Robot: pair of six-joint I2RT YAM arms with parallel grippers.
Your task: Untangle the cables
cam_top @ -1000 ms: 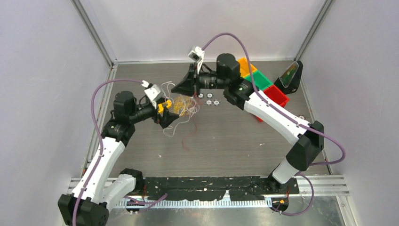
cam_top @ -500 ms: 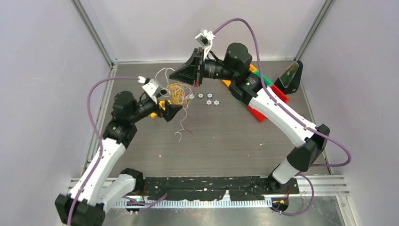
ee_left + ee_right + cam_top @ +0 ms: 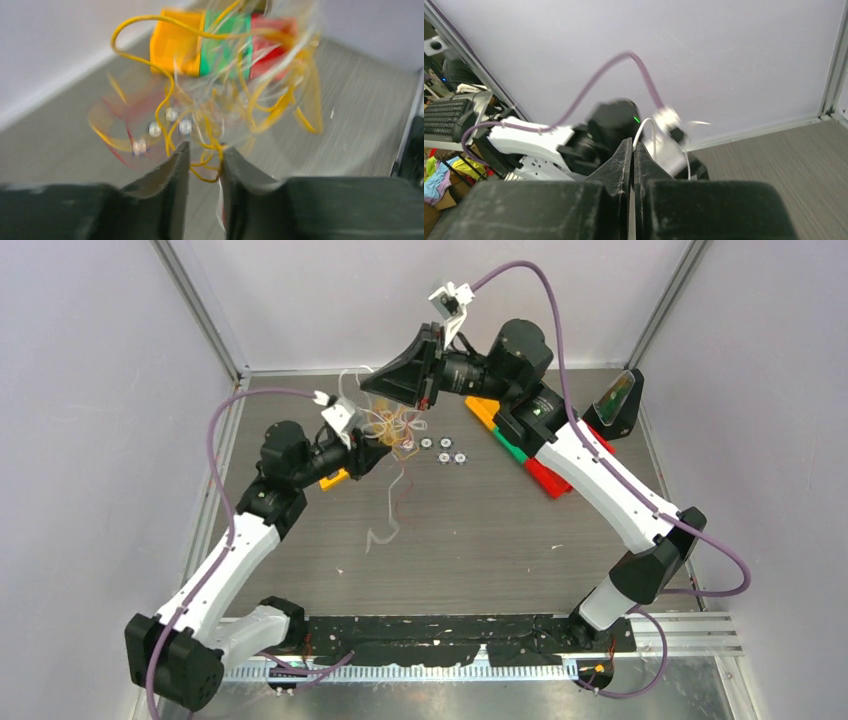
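The cables (image 3: 392, 425) form a yellow, white and red tangle hanging in the air at the table's back middle. White and red loose ends (image 3: 385, 525) trail down to the table. My right gripper (image 3: 366, 386) is raised above the tangle, shut on a white cable (image 3: 640, 135) that comes out at its tips (image 3: 631, 142). My left gripper (image 3: 380, 452) is at the tangle's lower left. In the left wrist view its jaws (image 3: 204, 147) stand a narrow gap apart, and a yellow cable loop (image 3: 207, 172) spans that gap. The rest of the tangle (image 3: 240, 90) is blurred.
Orange, green and red bins (image 3: 530, 455) lie in a row right of the tangle, partly under the right arm. Several small silver discs (image 3: 443, 448) sit on the table just right of the tangle. A black wedge stand (image 3: 618, 400) is at the back right corner.
The right gripper has risen and moved back, lifting the tangle off the table. The left gripper has moved right into the tangle, and its jaws have narrowed from wide open.
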